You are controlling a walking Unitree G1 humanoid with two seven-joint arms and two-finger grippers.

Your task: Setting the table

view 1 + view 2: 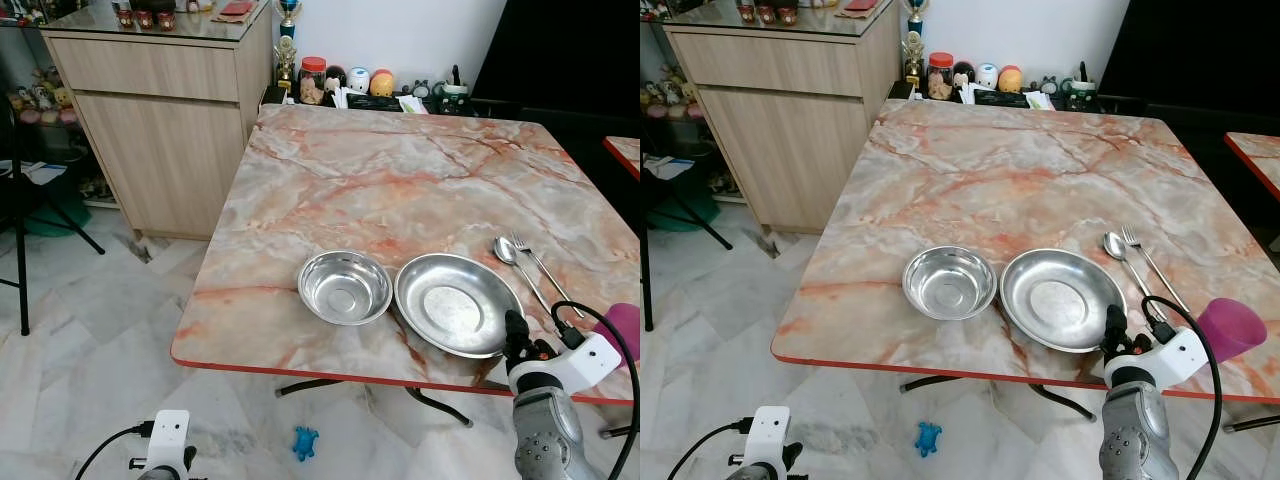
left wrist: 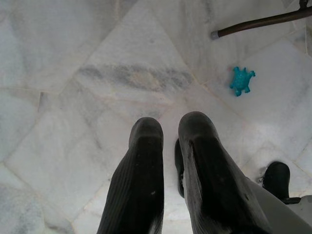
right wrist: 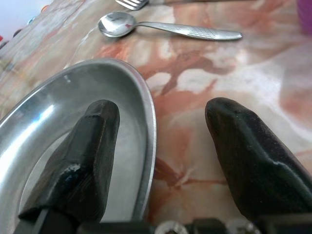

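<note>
On the marble table (image 1: 400,170), near its front edge, a steel bowl (image 1: 344,287) stands just left of a wide steel plate (image 1: 457,303). To the plate's right lie a spoon (image 1: 505,250) and a fork (image 1: 540,265), side by side. A purple cup (image 1: 1230,328) stands at the front right corner. My right gripper (image 3: 163,109) is open and straddles the plate's near right rim (image 3: 146,122), with one finger over the plate and the other over the tabletop. My left gripper (image 2: 170,126) hangs low over the floor, shut and holding nothing.
A wooden cabinet (image 1: 160,120) stands left of the table. Jars and figurines (image 1: 360,82) line a shelf behind the far edge. A blue toy (image 1: 306,441) lies on the tiled floor under the front edge. A black stand's legs (image 1: 20,230) are at the far left.
</note>
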